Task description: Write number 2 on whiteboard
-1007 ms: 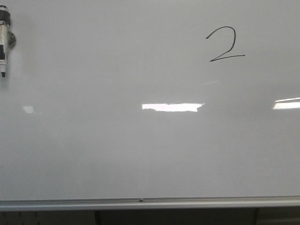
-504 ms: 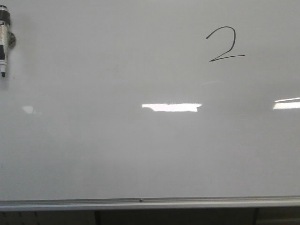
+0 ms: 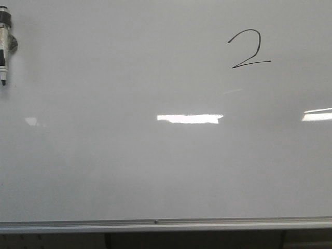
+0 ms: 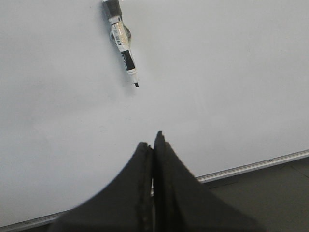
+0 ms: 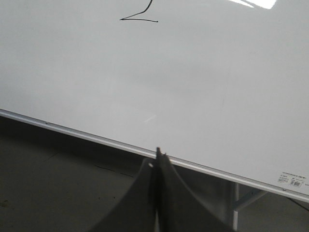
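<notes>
The whiteboard (image 3: 129, 171) carries the number 2 (image 3: 249, 49) and a marker (image 3: 4, 44)

The whiteboard (image 3: 155, 166) is smooth, glossy white, mirroring bright lights. Its lower rail (image 3: 207, 224) looks like brushed silver-grey metal. The marker (image 4: 121, 39) seems plastic.

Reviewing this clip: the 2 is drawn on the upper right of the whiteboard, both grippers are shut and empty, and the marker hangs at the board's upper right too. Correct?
Not quite. The marker hangs at the upper left of the whiteboard, as the front view shows. The rest holds: the number 2 is upper right, and the left gripper and right gripper are shut and empty.
</notes>
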You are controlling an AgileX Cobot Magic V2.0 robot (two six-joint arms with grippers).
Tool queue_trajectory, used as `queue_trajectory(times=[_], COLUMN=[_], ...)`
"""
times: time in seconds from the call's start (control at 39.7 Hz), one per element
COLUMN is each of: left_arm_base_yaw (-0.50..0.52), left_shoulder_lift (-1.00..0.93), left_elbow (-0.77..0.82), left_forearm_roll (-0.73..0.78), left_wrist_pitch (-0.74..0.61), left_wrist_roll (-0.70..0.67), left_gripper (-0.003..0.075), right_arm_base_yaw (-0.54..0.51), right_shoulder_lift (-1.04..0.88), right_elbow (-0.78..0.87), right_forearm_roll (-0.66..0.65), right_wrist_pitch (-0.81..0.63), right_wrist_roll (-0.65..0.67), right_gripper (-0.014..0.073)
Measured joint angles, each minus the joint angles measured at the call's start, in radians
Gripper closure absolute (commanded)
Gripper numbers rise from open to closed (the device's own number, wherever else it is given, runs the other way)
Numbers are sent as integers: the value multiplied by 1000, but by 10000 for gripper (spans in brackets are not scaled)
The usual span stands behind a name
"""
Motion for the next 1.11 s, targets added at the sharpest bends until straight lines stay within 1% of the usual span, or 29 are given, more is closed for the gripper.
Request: queue_trajectory(times=[0.15,0.25,0.35,0.58,0.78,0.88,0.98,1.11], left_arm_base_yaw=[-8,-8,-8,-8,1,31,78,86], left_shoulder_lift=[-40,-112,-211,-451,-570,-577,-579,-579], left_elbow=[29,100,226,556,751,801,804,804], left_forearm_roll=[9,58,74,78,80,74,72,72], left_wrist_pitch=[-13,-70,-179,-514,-699,-749,-783,-811], left_wrist_roll=[6,18,18,18,18,18,18,18], left_gripper=[740,740,740,740,740,740,740,740], right_arm_base_yaw=[0,0,0,0,0,0,0,0], right_shoulder_lift=[0,0,0,0,0,0,0,0], right_elbow=[0,0,0,0,0,0,0,0], right_forearm_roll=[0,0,0,0,0,0,0,0], right_wrist_pitch=[0,-1,-1,-1,-1,-1,-1,-1], right_wrist_roll=[0,0,0,0,0,0,0,0], right_gripper=[662,662,662,662,662,662,662,662])
